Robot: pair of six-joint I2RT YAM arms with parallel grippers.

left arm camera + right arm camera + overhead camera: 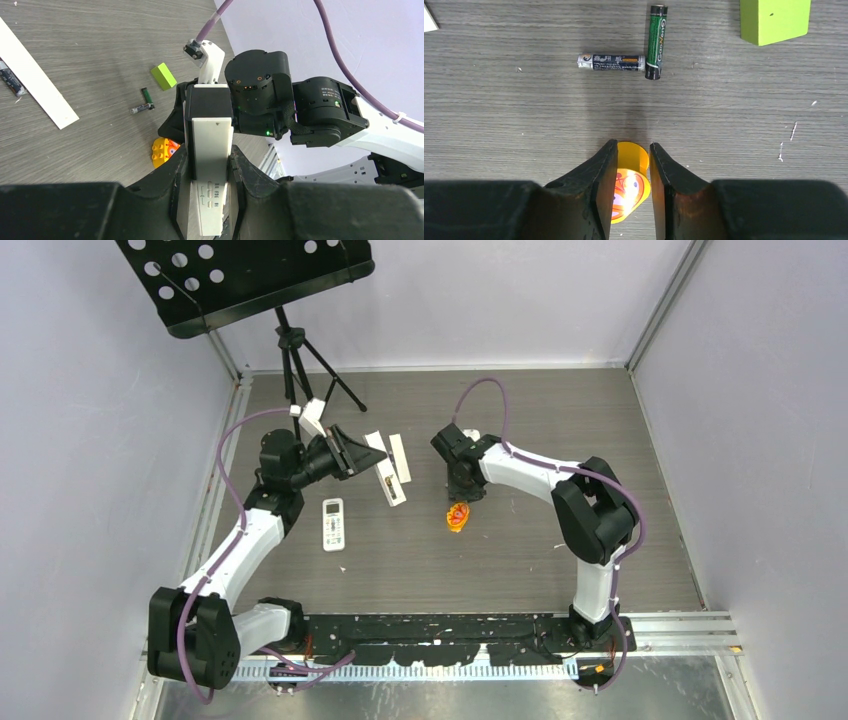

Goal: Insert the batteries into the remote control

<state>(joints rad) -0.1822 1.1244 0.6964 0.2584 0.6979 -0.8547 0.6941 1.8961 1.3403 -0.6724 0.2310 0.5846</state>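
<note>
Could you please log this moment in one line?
left gripper: shut on white remote control; right gripper: astride orange-yellow toy; two dark cylindrical batteries: on table

light: bright, even | shadows: soft, faint | focus: sharp throughout

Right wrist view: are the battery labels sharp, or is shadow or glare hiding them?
Right wrist view: both batteries sharp, print legible, no glare; a soft shadow falls on the wood just below them; the fingers are dark, tinged orange by the toy. Left wrist view: batteries in focus but too small to read.
</note>
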